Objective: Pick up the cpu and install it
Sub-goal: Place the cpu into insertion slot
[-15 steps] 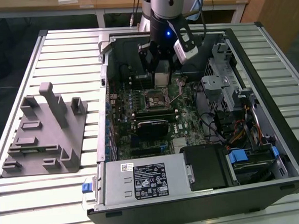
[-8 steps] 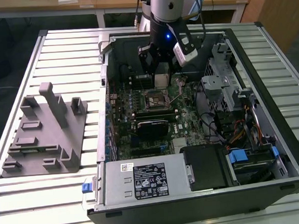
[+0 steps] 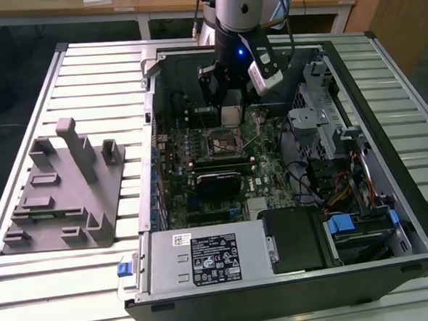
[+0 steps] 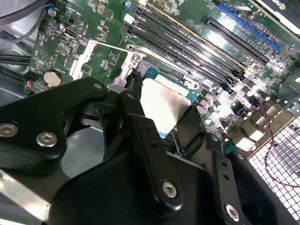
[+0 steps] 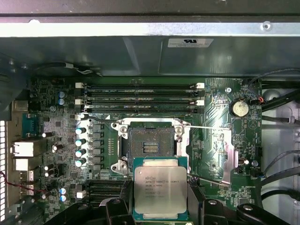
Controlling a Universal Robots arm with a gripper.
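The cpu (image 5: 160,190) is a flat square chip with a silvery metal top and a thin green rim. My gripper (image 5: 160,202) is shut on it, one black finger (image 5: 118,206) on each side. In the first wrist view the chip hangs above the motherboard, just short of the open silver-framed socket (image 5: 150,143), whose load plate (image 5: 213,150) is swung aside. In the second wrist view the cpu (image 4: 164,105) sits between the fingers (image 4: 140,122) and hides most of the socket. In the exterior view my gripper (image 3: 230,110) holds the cpu (image 3: 231,115) just beyond the socket (image 3: 224,144).
The open computer case (image 3: 384,84) surrounds the motherboard with metal walls. Memory slots (image 5: 140,96) lie beyond the socket, with cables (image 3: 339,185) and a drive cage at the exterior view's right. A power supply (image 3: 205,257) sits at the front. A grey fixture (image 3: 63,191) stands at the exterior view's left.
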